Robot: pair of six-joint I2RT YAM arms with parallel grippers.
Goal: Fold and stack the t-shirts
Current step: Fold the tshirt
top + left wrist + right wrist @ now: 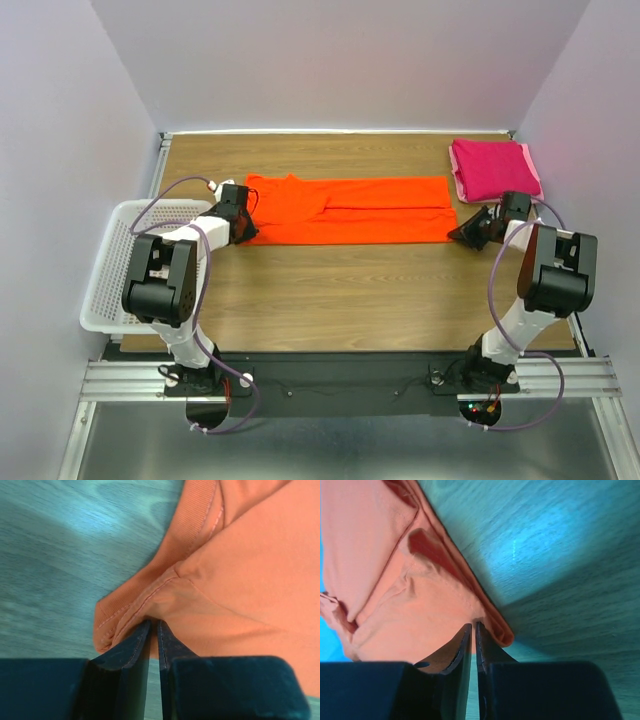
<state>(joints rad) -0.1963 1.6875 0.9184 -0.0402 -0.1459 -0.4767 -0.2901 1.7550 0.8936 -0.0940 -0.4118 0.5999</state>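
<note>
Left pincer (155, 626) is resting at the near hem corner of the orange t-shirt (350, 210), while the right pincer (473, 628) is resting at the opposite near corner, both shut without gripping the cloth. The shirt is lying as a long, already narrowed band across the middle of the table (350, 300), one pincer at each end. The magenta t-shirt (493, 168) is sitting folded at the far right corner, just beyond the right pincer. The step in hand appears to be the orange shirt's next fold. It is calling for both arms to lift in step, keeping the band taut so that neither corner slips.
</note>
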